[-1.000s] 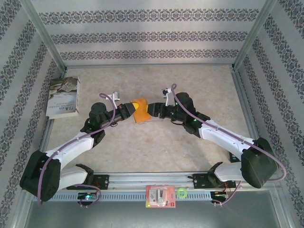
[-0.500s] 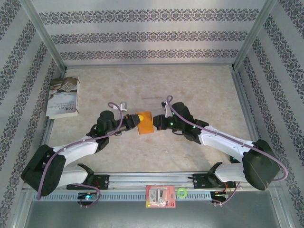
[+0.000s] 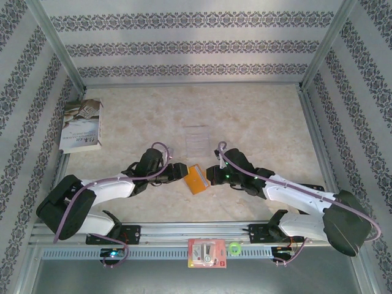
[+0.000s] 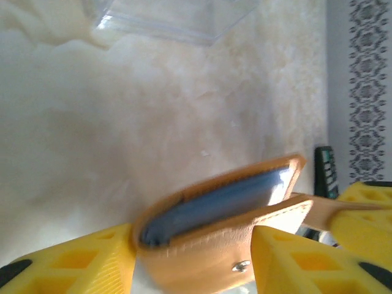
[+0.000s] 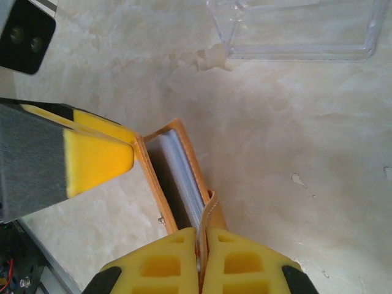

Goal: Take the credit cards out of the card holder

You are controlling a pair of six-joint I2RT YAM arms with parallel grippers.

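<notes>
Wallet (image 3: 197, 179) sits between the two grippers' tips, with the left gripper (image 3: 183, 173) at its left edge and the right gripper (image 3: 209, 177) at its right edge.

In the left wrist view, the left gripper's fingers (image 4: 67, 266) stand well apart, and the wallet's spine end lies in the gap between them. The spine is close against one finger, and the flap with the metal stud (image 4: 241, 266) runs in front of the other. That picture is blurred, so the pads may be brushing the leather or just clear of it. In the right wrist view, one pad (image 5: 98, 160) of this gripper is just at the outer edge of the far flap.

The wallet is part open in a narrow V. Its spine points toward the left gripper and its free edges toward the right one. Blue-grey pockets show between the orange flaps. From above, its long axis slants from far-left to near-right, across the line joining the grippers.

The right gripper's fingers (image 5: 159, 266) are pressed together on the free edge of one flap, with a thin strip of tan leather pinched between the pads.

Beyond both grippers' tips, well apart from the wallet, a clear tray (image 3: 197, 139) lies flat on the table (image 3: 263, 116).
</notes>
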